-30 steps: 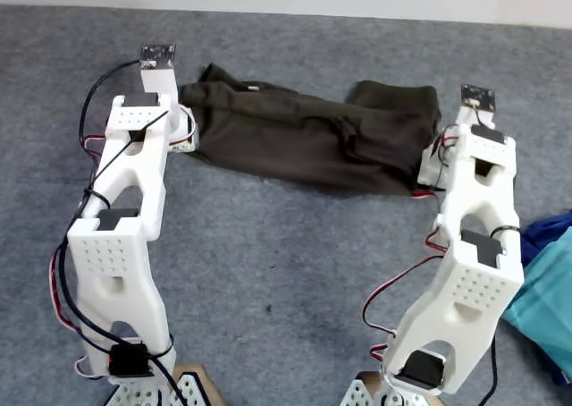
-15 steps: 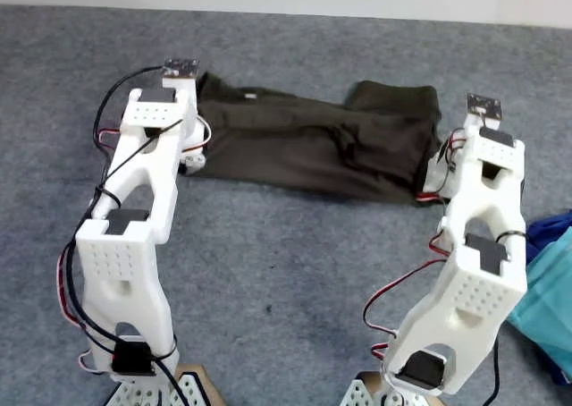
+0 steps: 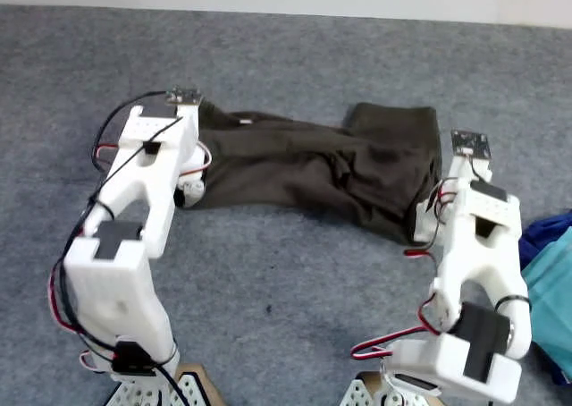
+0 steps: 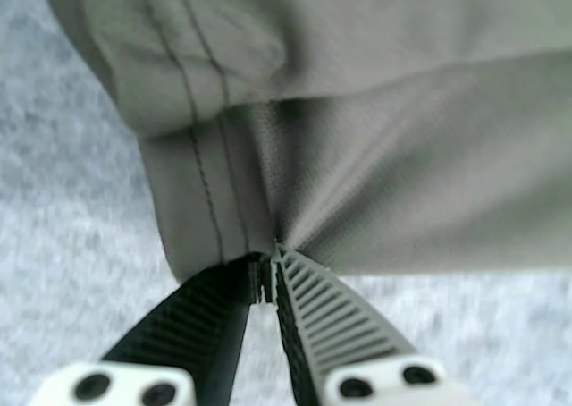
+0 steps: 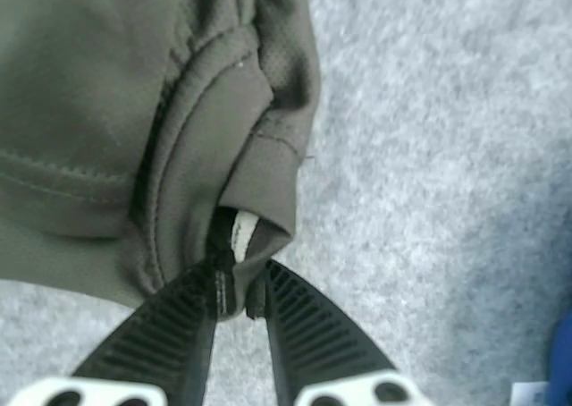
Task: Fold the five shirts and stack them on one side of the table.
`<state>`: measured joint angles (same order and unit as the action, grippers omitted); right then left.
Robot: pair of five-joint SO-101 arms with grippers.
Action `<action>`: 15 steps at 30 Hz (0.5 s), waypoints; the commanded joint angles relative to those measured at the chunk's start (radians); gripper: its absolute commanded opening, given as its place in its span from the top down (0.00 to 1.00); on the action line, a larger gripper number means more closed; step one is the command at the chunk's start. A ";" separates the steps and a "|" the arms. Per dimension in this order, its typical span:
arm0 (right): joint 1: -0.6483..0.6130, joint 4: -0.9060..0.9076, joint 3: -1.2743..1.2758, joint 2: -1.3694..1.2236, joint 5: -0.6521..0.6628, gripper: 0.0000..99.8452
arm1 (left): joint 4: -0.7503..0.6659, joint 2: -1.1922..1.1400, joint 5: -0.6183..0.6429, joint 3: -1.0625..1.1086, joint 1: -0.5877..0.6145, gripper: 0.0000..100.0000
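Left gripper (image 4: 271, 279) pinches shirt (image 4: 375, 156) hem, only thin bit. Right gripper (image 5: 234, 290) pinches fold at other end. Uneven pull: hem may slip out, shirt bunches.

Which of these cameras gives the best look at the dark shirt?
The high view: the dark shirt lies nearly whole on the grey carpet. The wrist views are close-ups of its edges, pinched by the left gripper and right gripper.

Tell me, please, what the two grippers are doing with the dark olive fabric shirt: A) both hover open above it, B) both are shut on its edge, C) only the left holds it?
B: in the wrist views the left gripper and the right gripper each pinch a hem of the dark olive fabric shirt.
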<state>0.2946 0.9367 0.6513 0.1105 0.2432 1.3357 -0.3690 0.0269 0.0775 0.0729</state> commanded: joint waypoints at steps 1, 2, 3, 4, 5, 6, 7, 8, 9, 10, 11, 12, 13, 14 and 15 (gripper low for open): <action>0.048 0.036 0.001 0.076 0.043 0.99 | -0.014 0.226 -0.043 0.148 0.007 0.99; 0.059 0.051 0.001 0.087 0.061 0.99 | -0.025 0.283 -0.055 0.193 0.016 0.99; 0.073 0.065 0.001 0.099 0.077 0.99 | -0.040 0.346 -0.071 0.240 0.025 0.99; 0.085 0.077 0.001 0.111 0.089 0.99 | -0.049 0.403 -0.087 0.282 0.038 0.99; 0.097 0.088 0.001 0.125 0.103 0.99 | -0.052 0.460 -0.106 0.318 0.051 0.99; 0.110 0.104 0.001 0.139 0.120 0.99 | -0.048 0.507 -0.121 0.343 0.061 0.99; 0.117 0.122 0.001 0.156 0.137 0.99 | -0.046 0.556 -0.135 0.372 0.067 0.99; 0.124 0.142 0.001 0.170 0.150 0.99 | -0.044 0.595 -0.149 0.394 0.076 0.99; 0.130 0.166 0.001 0.186 0.167 0.99 | -0.044 0.627 -0.158 0.414 0.085 0.99; 0.134 0.193 0.001 0.202 0.183 0.99 | -0.044 0.647 -0.163 0.430 0.093 0.99; 0.139 0.219 0.001 0.219 0.198 0.99 | -0.044 0.659 -0.163 0.444 0.099 0.99; 0.143 0.240 0.005 0.236 0.212 0.99 | -0.044 0.661 -0.163 0.456 0.105 0.99; 0.143 0.260 0.008 0.252 0.221 0.99 | -0.044 0.659 -0.164 0.467 0.110 0.99; 0.145 0.278 0.010 0.269 0.232 0.99 | -0.044 0.656 -0.173 0.476 0.114 0.99; 0.153 0.300 0.013 0.280 0.245 0.99 | -0.044 0.656 -0.196 0.490 0.120 0.99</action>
<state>0.4173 1.1838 0.6682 0.3176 0.4473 1.2988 0.2432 -0.1343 0.5547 0.1634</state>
